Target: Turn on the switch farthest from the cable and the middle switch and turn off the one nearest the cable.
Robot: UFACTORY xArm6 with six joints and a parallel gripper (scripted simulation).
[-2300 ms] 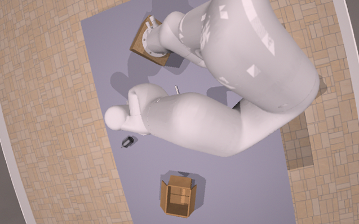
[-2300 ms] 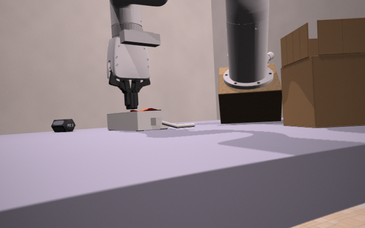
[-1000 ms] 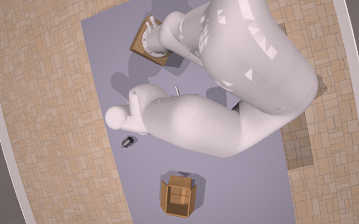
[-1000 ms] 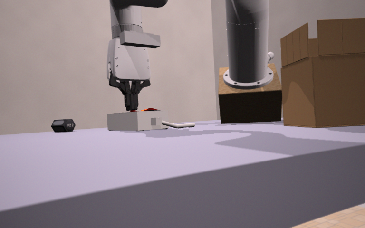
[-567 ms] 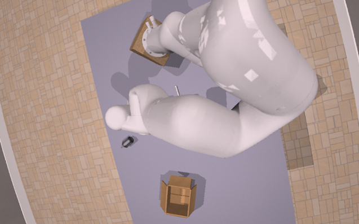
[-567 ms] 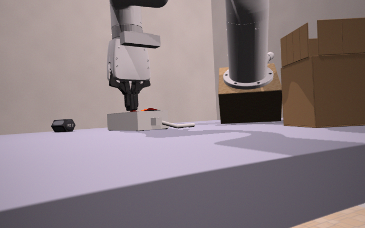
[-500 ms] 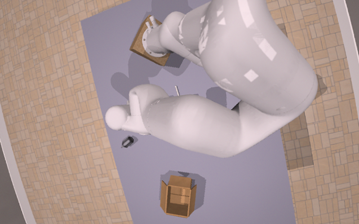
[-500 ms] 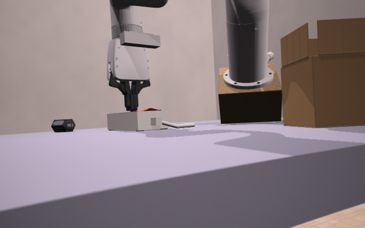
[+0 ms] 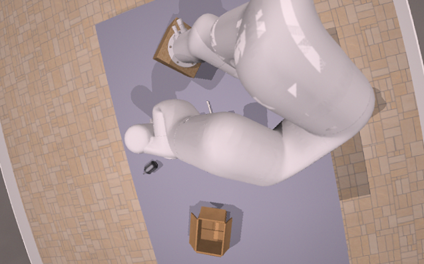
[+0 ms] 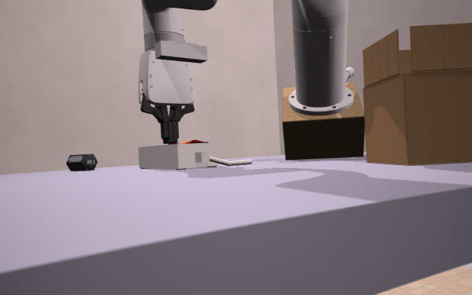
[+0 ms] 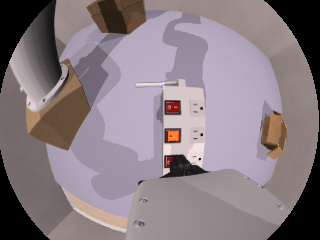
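The white power strip (image 11: 183,130) lies the right way up on the lilac mat, with its short cable (image 11: 155,84) at the far end in the wrist view. The switch nearest the cable (image 11: 172,107) is dark red. The middle switch (image 11: 172,136) glows bright orange. The switch farthest from the cable (image 11: 170,160) is partly hidden under my fingers. My gripper (image 10: 169,139) is shut, points straight down and its tips touch the strip's top (image 10: 177,155) at the end away from the cable (image 10: 231,161). In the overhead view the arm hides the strip.
A small black hexagonal object (image 10: 82,161) lies left of the strip; it also shows in the overhead view (image 9: 151,167). An open cardboard box (image 10: 419,101) stands at the right (image 9: 211,231). The arm's base sits on a wooden block (image 10: 321,123).
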